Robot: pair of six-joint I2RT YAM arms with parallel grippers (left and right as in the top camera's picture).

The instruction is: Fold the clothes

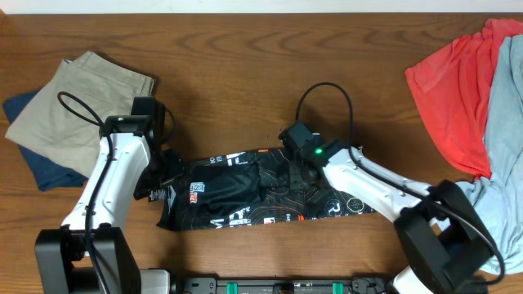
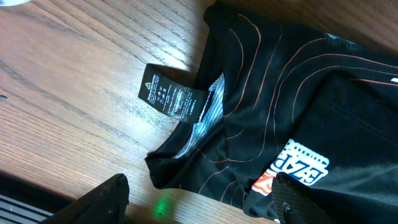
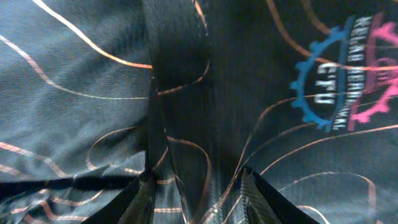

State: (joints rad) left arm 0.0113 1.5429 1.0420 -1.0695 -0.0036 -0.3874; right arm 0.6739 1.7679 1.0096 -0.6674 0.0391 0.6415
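Observation:
The clothes, a black jersey with thin orange lines, lie as a long crumpled strip near the table's front. My left gripper hovers over its left end. In the left wrist view that gripper is open wide: one finger over bare wood, the other over the jersey beside a white logo patch. A black care label sticks out onto the wood. My right gripper is down on the jersey's middle. In the right wrist view, the right gripper stands partly apart astride a raised fold of the jersey.
Khaki shorts lie at the back left over a navy cloth. A red shirt and a grey-blue garment are piled at the right edge. The wooden table shows behind the jersey.

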